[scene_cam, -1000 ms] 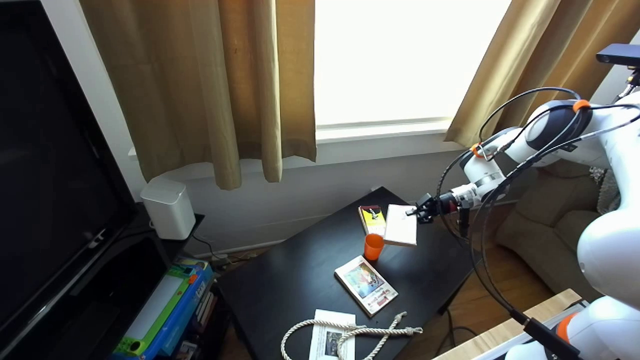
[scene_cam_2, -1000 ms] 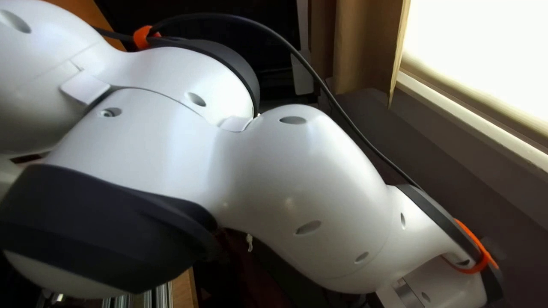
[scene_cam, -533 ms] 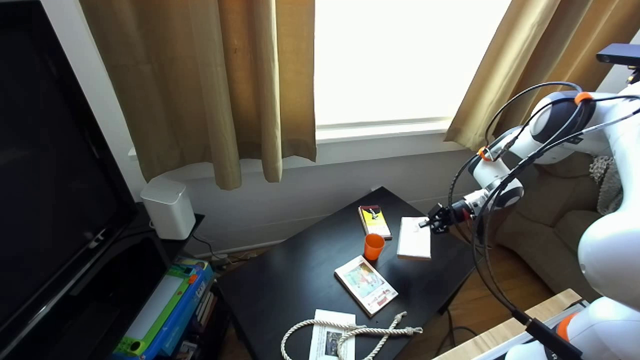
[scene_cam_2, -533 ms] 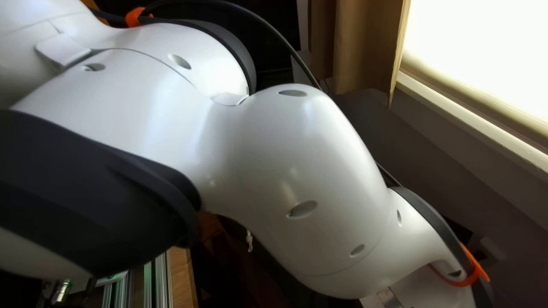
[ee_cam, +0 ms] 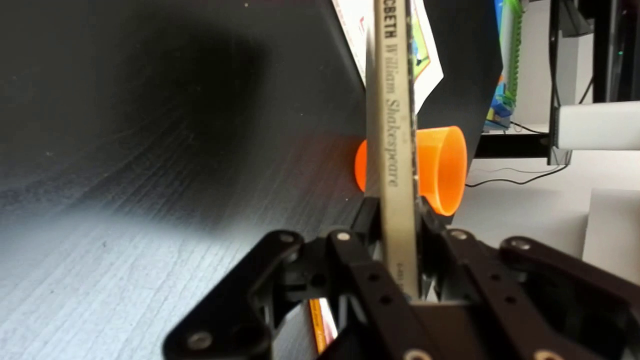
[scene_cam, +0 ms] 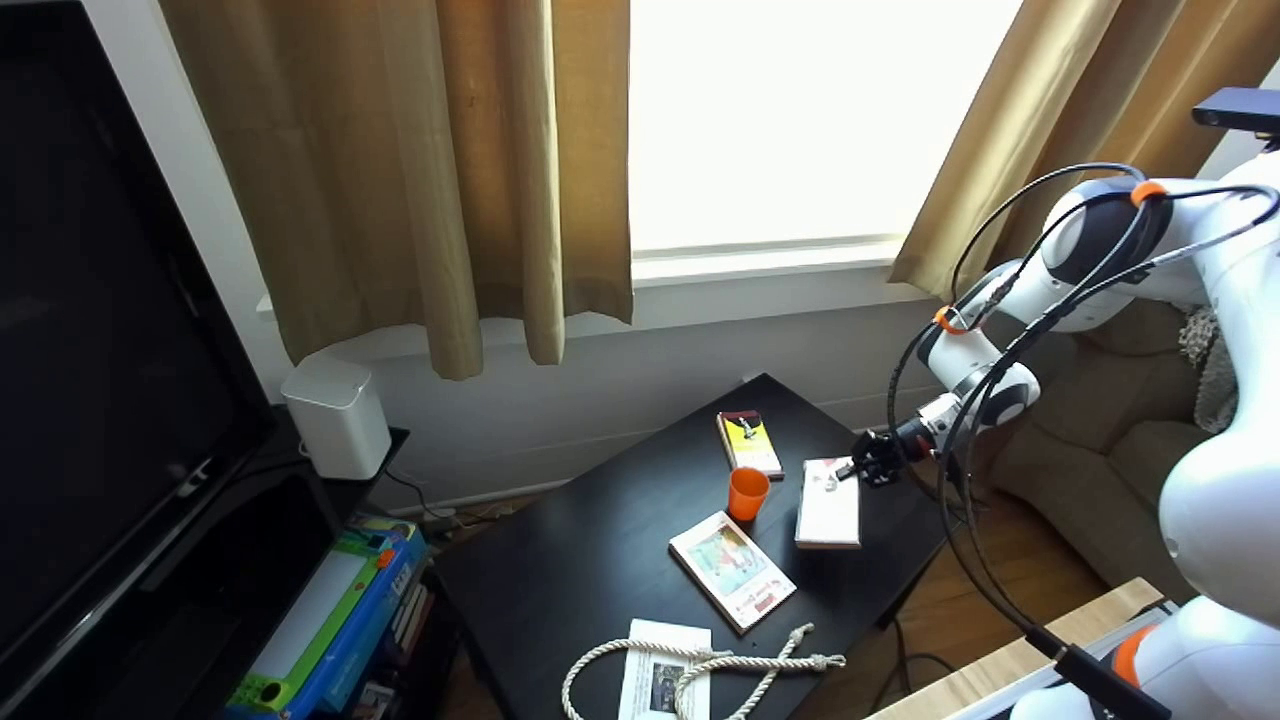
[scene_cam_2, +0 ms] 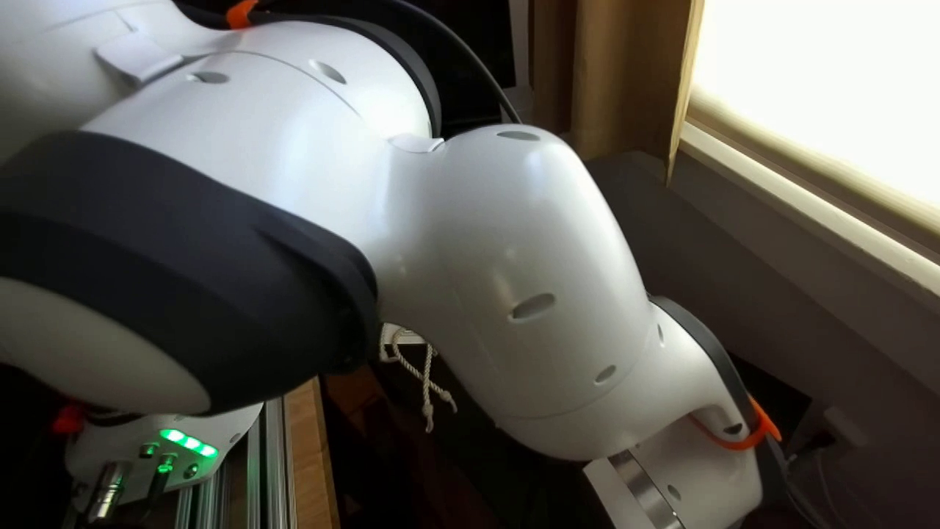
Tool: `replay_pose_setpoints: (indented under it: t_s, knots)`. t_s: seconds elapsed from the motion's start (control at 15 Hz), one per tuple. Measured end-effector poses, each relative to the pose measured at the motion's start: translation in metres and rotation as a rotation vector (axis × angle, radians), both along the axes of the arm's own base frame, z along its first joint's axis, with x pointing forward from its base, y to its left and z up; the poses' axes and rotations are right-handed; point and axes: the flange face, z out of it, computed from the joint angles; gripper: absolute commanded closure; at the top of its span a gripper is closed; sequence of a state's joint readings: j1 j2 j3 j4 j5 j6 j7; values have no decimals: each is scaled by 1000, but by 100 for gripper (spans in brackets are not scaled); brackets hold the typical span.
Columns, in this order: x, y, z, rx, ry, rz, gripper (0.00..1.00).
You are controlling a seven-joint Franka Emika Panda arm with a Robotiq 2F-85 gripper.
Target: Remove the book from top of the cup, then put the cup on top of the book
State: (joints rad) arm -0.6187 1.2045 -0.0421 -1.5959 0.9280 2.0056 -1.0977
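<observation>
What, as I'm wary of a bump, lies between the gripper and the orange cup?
In an exterior view, the held book, then black tabletop; in the wrist view, that book partly covers the orange cup.

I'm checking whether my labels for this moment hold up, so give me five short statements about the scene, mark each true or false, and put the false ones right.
1. The gripper is closed on the Shakespeare book. True.
2. In the wrist view, the Shakespeare book hides part of the orange cup. True.
3. The orange cup lies on its side. False: it stands upright on the black table.
4. The twisted white rope crosses a printed page. True.
5. The Shakespeare book rests on the orange cup. False: it is held in the gripper, apart from the cup.
</observation>
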Motion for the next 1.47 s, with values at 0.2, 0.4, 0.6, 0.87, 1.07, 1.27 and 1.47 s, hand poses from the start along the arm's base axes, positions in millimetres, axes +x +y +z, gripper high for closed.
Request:
replay_pose_setpoints:
  t_s: [0.2, 0.4, 0.6, 0.87, 1.07, 1.27, 1.47]
  knots:
    - [-2, 1, -11, -67, 12, -4, 95]
    - [-5, -2, -21, -139, 19, -13, 77]
    - [-6, -4, -27, -193, 24, -20, 48]
    - [-8, -9, -30, -231, 29, -29, 17]
    - [-13, -13, -31, -261, 40, -41, 0]
    - [-18, -14, -25, -297, 65, -58, 0]
    - [-19, -6, -5, -345, 98, -65, 0]
